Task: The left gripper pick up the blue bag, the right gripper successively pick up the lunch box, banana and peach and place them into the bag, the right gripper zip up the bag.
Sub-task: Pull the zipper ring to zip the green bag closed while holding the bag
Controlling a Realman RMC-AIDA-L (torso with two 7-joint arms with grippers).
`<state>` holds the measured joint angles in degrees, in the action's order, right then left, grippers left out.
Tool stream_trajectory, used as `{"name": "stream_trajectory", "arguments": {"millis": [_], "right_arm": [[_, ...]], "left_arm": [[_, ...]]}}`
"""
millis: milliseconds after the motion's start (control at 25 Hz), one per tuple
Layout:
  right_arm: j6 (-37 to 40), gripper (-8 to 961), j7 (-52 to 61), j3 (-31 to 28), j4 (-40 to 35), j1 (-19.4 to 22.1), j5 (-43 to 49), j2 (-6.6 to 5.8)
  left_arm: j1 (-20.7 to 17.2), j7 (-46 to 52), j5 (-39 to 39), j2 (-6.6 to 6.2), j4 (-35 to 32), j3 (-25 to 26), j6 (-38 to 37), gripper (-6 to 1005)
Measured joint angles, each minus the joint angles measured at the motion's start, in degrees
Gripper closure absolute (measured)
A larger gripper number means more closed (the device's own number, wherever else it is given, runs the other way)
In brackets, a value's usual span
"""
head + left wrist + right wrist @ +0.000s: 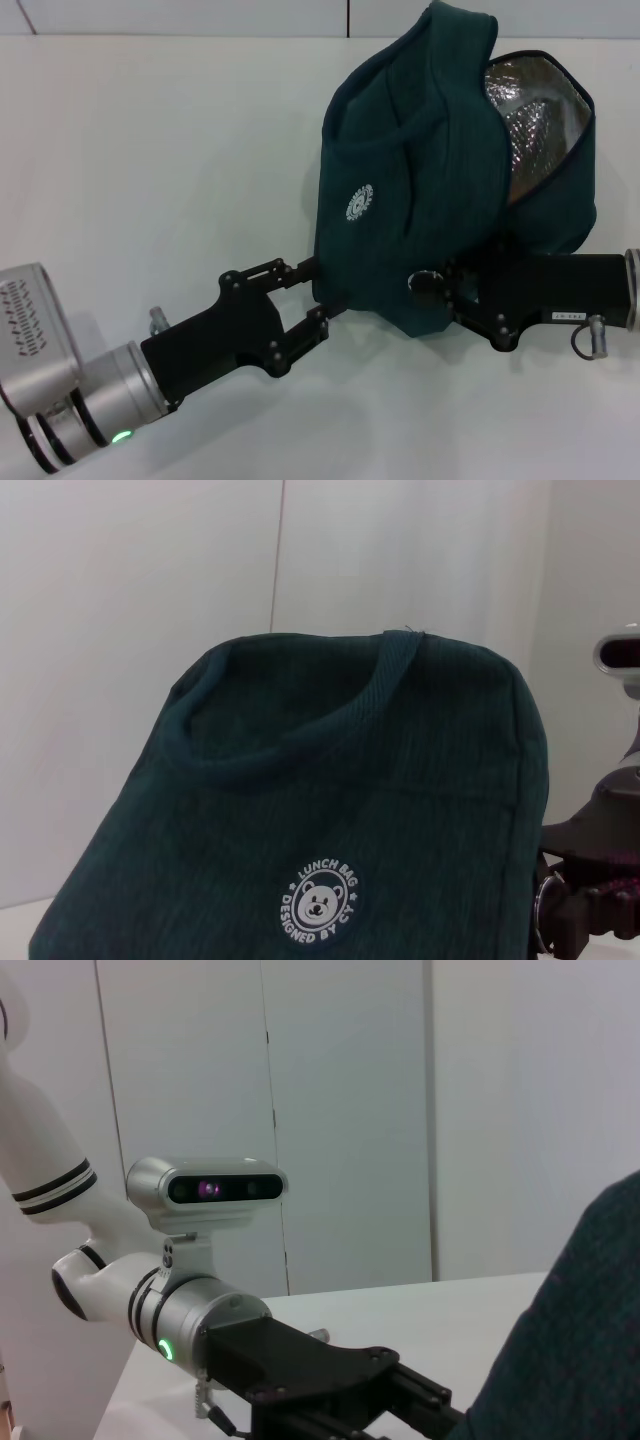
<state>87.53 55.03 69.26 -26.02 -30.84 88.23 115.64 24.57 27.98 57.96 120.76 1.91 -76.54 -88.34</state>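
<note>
The blue bag (430, 190) is seen from above by the head view; only the left wrist view is levelled closely at it.

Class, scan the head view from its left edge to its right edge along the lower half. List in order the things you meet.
Left gripper on its silver arm → blue bag with its white round logo → right gripper on its silver arm, all above the white table.

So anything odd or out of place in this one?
The blue bag is slumped and crumpled, its mouth gaping on one side so the foil lining shows. The left gripper and right gripper are both at its lower edge. No lunch box, banana or peach is visible.
</note>
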Motion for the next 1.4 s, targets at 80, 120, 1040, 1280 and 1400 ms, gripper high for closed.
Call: {"name": "stream_trajectory", "arguments": {"millis": [80,120,1040,1280,1400], "right_arm": [[0.00,909,0.00,0.00,0.02,0.06,-0.24,0.04],[0.00,909,0.00,0.00,0.04,0.06,-0.46,0.04],[0.00,911,-0.01,0.23,0.83,-0.45,-2.38,0.29],[-0.03,911,-0.01,0.33,0.83,-0.45,-2.71,0.36],[-0.05,912,-0.01,0.41,0.89,-0.46,-3.03,0.37]], "left_arm": [[0.44,-0.07,0.16,0.00,-0.01,-0.11,0.42,485],[0.74,-0.09,0.29,0.00,-0.01,-0.21,0.73,560],[2.18,-0.45,1.02,0.00,-0.76,0.16,0.94,645],[2.20,-1.73,-0.42,0.00,-0.72,0.17,1.78,542],[2.45,-1.74,-0.50,0.00,-0.74,0.17,2.46,544]]}}
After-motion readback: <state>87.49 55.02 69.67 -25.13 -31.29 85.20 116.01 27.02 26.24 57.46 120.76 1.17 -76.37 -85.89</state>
